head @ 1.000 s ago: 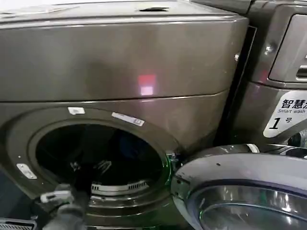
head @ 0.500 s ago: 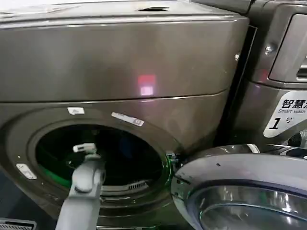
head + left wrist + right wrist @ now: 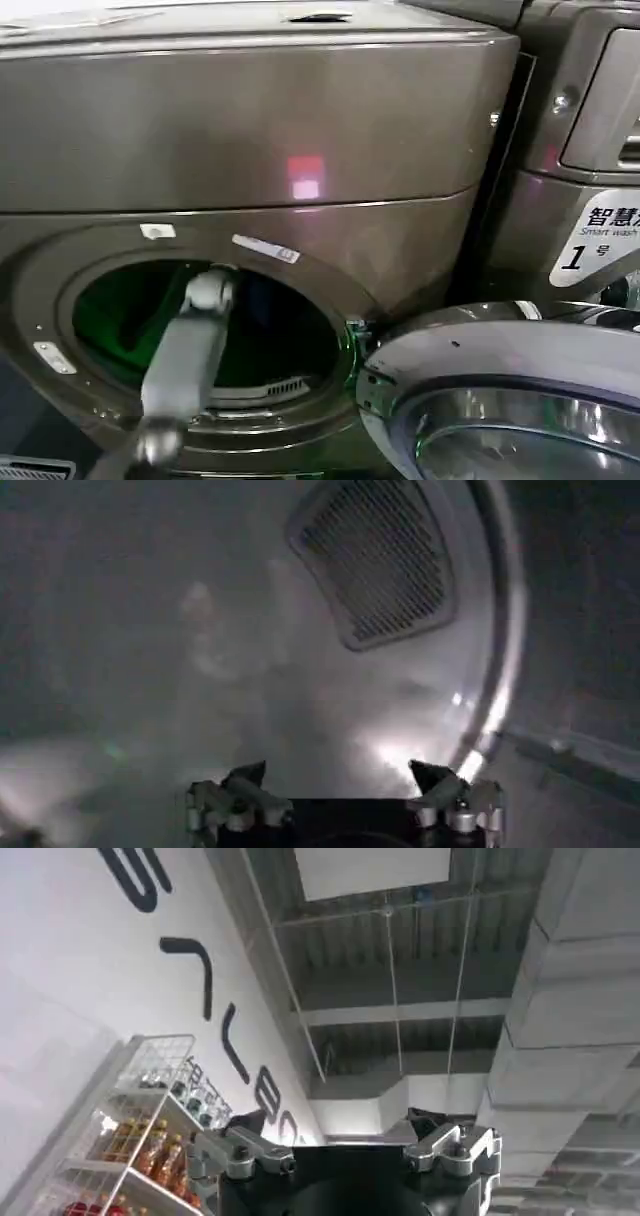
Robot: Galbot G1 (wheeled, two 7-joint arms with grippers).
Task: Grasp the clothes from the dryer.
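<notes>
The dryer (image 3: 250, 130) is the bronze-grey machine in front of me, with its round porthole open. My left arm (image 3: 185, 355) reaches up through the porthole, and its wrist is inside the drum. In the left wrist view my left gripper (image 3: 338, 775) is open, with nothing between its fingertips (image 3: 250, 774), and faces the hazy drum wall. A dim dark blue patch, seemingly the clothes (image 3: 268, 300), sits deep in the drum just right of the arm. My right gripper (image 3: 340, 1123) is open and points up at the ceiling, away from the dryer.
The grey-rimmed glass door (image 3: 500, 400) hangs open at the lower right. A second machine with a white "1" sticker (image 3: 590, 240) stands on the right. A vent grille (image 3: 375, 555) sits in the drum's back wall. A wire shelf of bottles (image 3: 140, 1138) stands by the room's wall.
My left arm has risen from below the porthole's lower rim and pushed into the drum, so its gripper has gone from the head view. A green glow has grown inside the drum.
</notes>
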